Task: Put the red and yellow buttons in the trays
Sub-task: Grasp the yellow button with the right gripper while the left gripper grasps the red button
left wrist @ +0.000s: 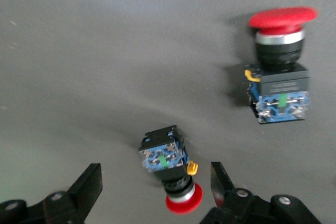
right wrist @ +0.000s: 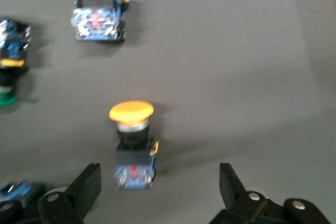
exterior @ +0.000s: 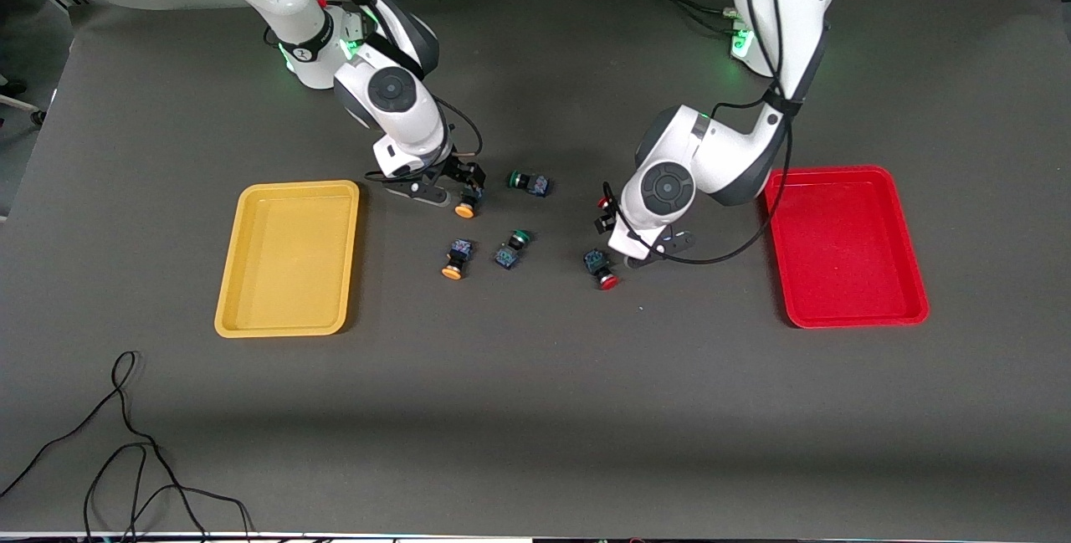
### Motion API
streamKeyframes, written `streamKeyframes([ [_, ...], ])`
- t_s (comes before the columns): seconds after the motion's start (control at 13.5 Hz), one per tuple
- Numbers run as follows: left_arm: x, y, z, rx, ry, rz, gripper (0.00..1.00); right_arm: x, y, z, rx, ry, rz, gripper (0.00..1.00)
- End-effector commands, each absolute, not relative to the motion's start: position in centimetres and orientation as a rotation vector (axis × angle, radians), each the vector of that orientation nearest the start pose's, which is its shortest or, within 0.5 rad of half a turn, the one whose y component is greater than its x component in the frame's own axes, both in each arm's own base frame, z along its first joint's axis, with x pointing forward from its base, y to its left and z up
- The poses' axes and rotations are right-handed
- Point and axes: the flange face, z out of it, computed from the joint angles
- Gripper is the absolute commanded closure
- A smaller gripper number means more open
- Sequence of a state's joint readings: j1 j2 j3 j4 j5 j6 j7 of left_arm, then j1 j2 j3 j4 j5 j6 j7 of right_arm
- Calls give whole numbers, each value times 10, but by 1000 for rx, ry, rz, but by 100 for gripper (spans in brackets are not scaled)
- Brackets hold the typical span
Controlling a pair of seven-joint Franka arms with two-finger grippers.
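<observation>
I see the left gripper (exterior: 604, 223) low over the dark desk (exterior: 535, 409), jaws wide, straddling a red-capped push-button with a dark boxy body (left wrist: 169, 167) — not clamped on it. A second red-capped button (exterior: 602, 265) lies nearer the front camera. The right gripper (exterior: 462, 192) has its jaws wide around an orange-yellow-capped button (right wrist: 133, 145); another orange-yellow-capped button (exterior: 456, 259) lies nearer the camera. The mustard yellow plastic tray (exterior: 289, 257) and the bright red plastic tray (exterior: 845, 246) sit at the desk's two ends.

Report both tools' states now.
Left tool: open, low over a red button that lies between its fingers, not gripped.
Right tool: open, low over a yellow button, holding nothing.
</observation>
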State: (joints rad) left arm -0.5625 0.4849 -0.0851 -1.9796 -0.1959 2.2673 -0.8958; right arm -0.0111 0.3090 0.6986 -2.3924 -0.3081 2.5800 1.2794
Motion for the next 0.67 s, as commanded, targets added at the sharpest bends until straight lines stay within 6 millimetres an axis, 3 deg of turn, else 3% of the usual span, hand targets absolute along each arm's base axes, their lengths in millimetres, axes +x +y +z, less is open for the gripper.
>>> streamKeyframes([
  [0.0,442,-367,187,-3048,-662,367,9,384,338,193,-3070,604,25,0],
  [0.07,440,-367,182,-3052,-667,358,19,385,340,189,-3071,604,15,0],
  [0.3,440,-366,174,-3046,-679,361,86,389,344,189,-3050,625,7,0],
  [0.37,440,-367,175,-3044,-706,368,100,390,346,189,-3031,621,3,0],
  [0.59,453,-362,199,-3040,-709,390,100,387,348,181,-3020,607,26,0],
])
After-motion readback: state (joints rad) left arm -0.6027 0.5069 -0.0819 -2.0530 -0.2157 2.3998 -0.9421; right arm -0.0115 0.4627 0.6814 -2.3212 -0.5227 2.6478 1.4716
